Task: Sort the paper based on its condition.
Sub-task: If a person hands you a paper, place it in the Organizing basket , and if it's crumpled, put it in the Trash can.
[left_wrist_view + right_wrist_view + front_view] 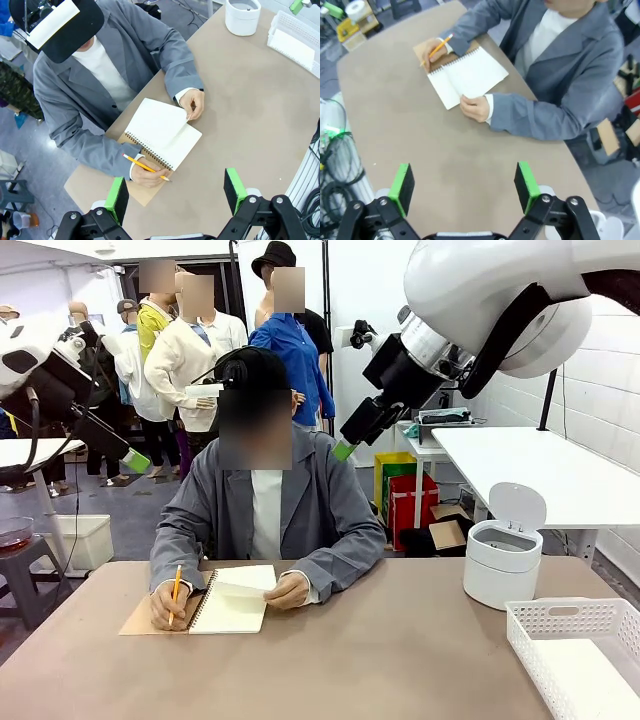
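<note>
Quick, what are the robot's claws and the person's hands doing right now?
Left gripper: open, empty.
Right gripper: open, empty.
One hand: holding a pencil.
Other hand: holding a notebook page.

I get bright, even light from above the table (400, 660). A faint, soft shadow lies on the table beside the notebook (235, 605). Front view reads sharp. My wrist views bow the table's edges; floor beyond the table looks soft.

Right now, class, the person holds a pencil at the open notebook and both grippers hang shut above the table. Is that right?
No. Both grippers are open, not shut: the left gripper in the left wrist view and the right gripper in the right wrist view.
</note>
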`<state>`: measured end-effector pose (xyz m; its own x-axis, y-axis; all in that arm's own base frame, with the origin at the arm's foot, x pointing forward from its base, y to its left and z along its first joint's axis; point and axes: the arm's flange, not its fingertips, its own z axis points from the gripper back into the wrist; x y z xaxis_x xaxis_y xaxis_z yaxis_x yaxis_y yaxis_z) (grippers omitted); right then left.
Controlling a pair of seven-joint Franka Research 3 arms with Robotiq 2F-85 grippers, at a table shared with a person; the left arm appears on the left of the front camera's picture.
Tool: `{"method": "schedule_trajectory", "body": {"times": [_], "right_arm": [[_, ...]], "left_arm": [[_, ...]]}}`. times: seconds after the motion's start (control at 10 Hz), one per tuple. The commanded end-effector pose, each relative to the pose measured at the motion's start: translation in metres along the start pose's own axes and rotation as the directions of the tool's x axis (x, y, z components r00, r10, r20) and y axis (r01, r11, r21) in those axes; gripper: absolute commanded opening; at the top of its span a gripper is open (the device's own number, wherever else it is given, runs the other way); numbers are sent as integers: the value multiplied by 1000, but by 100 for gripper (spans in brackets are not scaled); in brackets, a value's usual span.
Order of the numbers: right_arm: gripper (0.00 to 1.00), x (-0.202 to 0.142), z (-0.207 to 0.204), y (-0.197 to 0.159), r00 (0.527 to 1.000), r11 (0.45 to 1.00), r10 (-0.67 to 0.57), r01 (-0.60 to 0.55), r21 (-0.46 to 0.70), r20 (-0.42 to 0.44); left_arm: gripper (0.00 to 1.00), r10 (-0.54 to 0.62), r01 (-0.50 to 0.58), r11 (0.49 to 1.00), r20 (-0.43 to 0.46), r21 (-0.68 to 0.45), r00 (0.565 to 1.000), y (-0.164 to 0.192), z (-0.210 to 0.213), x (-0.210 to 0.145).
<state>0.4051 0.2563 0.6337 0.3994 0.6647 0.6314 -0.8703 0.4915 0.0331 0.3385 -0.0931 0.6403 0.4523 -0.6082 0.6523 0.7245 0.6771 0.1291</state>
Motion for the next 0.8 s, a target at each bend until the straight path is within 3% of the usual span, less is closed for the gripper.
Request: {"method": "schedule_trajectory", "body": {"times": [0.0, 0.7], "right_arm": [[100, 1, 1, 1, 1000, 1000, -2, 2, 2, -3], [100, 1, 1, 1, 1000, 1000, -2, 2, 2, -3]], "left_arm": [[100, 6, -6, 1000, -2, -10, 1000, 0, 1, 0], [100, 6, -6, 1000, -2, -10, 1000, 0, 1, 0]]}}
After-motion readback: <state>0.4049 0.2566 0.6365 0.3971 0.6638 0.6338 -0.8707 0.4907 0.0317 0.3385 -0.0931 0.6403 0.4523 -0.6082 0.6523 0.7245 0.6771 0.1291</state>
